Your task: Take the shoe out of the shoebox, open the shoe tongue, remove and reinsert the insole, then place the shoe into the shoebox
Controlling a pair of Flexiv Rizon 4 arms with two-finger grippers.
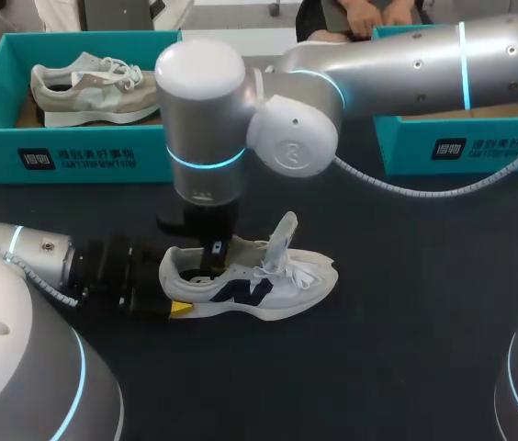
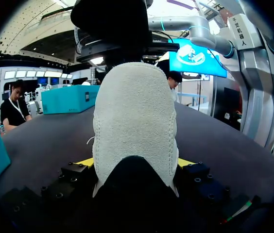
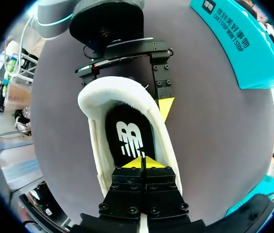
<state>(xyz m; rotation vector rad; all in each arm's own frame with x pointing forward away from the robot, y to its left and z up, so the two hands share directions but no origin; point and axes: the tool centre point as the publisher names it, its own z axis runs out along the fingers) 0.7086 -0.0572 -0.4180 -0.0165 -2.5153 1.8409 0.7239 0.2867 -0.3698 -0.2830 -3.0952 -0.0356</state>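
On the dark table (image 1: pixel 406 312) our left gripper (image 2: pixel 136 162) clamps the shoe (image 1: pixel 259 287) by its stiff heel. Our right gripper (image 3: pixel 142 163), tips pressed together, sits inside the collar over the insole (image 3: pixel 127 136). The insole looks light and floppy, so we judge its heel edge the best pinch. A shoebox (image 1: pixel 461 147) stands beyond.

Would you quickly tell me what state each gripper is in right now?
Left gripper: closed on the shoe at its heel.
Right gripper: closed, tips together over the insole, gripping nothing visible.
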